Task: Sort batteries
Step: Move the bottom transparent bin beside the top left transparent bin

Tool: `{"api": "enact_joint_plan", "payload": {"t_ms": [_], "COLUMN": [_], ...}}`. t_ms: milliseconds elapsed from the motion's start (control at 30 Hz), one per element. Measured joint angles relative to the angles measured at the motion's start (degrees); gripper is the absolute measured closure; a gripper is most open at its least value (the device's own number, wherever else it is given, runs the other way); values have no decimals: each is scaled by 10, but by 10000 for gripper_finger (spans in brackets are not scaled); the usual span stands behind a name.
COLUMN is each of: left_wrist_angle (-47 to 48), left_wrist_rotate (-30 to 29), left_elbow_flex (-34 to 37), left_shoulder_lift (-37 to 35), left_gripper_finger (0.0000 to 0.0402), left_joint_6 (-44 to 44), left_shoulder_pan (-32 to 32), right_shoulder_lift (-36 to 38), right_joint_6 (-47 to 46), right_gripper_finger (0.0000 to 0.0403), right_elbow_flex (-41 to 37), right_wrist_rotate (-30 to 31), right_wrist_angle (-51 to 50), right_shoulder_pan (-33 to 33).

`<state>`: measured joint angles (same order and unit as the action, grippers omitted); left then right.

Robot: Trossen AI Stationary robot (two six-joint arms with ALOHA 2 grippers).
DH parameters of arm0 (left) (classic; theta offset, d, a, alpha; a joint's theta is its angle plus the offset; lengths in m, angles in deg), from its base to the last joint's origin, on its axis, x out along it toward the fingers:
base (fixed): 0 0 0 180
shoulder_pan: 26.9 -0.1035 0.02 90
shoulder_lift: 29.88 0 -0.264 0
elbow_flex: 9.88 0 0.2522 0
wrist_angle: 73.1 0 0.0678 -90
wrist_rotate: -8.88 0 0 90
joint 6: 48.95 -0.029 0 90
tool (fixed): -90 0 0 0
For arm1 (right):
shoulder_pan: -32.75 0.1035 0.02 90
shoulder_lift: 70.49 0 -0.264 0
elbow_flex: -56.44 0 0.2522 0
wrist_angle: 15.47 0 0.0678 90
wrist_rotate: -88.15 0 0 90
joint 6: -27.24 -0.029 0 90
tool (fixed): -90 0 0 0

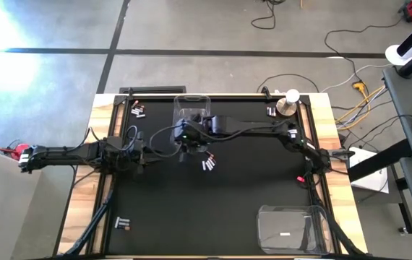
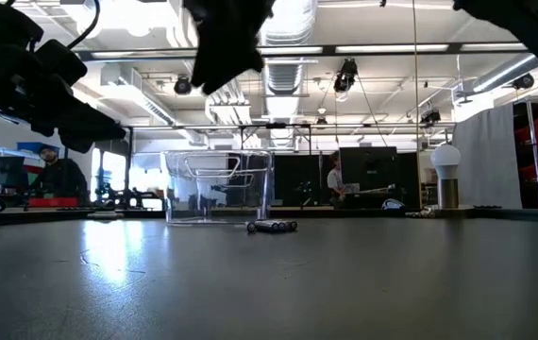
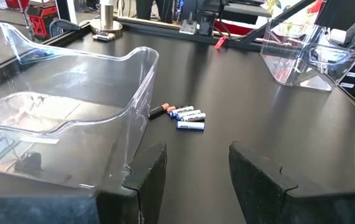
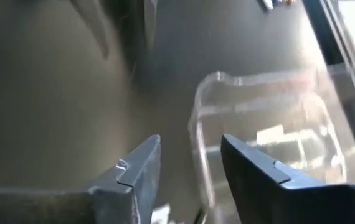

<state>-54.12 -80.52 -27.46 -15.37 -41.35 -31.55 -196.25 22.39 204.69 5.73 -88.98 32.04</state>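
The right gripper [image 1: 189,136] is held above the near rim of the clear bin [image 1: 192,108] at the table's [image 1: 213,209] far edge, jaws parted with nothing seen between them. A cluster of batteries [image 1: 207,163] lies on the table just nearer the front than this gripper, close to the bin's near corner; most lie side by side, long axes roughly parallel. The left gripper [image 3: 193,165] waits towards the left edge, partly open and empty. The right arm is judged the nearer to the cluster.
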Motion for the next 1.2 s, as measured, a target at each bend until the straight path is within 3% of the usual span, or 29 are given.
{"api": "enact_joint_plan", "payload": {"t_ms": [300,600,1000,1200], "left_wrist_angle": [0,-1,-1,0], "left_wrist_rotate": [0,0,0,0], "left_elbow_flex": [0,0,0,0], "left_shoulder_lift": [4,7,8,9], "left_gripper_finger": [246,246,246,246], "left_joint_6": [0,0,0,0], "left_shoulder_pan": [0,0,0,0], "right_shoulder_lift": [40,43,27,19], "right_joint_6": [-190,-413,-876,-1056], "right_gripper_finger": [228,228,183,164], "right_elbow_flex": [0,0,-2,-52], "right_wrist_rotate": [12,148,149,110], "right_wrist_angle": [-165,-220,-302,-304], "right_shoulder_pan": [102,281,476,517]}}
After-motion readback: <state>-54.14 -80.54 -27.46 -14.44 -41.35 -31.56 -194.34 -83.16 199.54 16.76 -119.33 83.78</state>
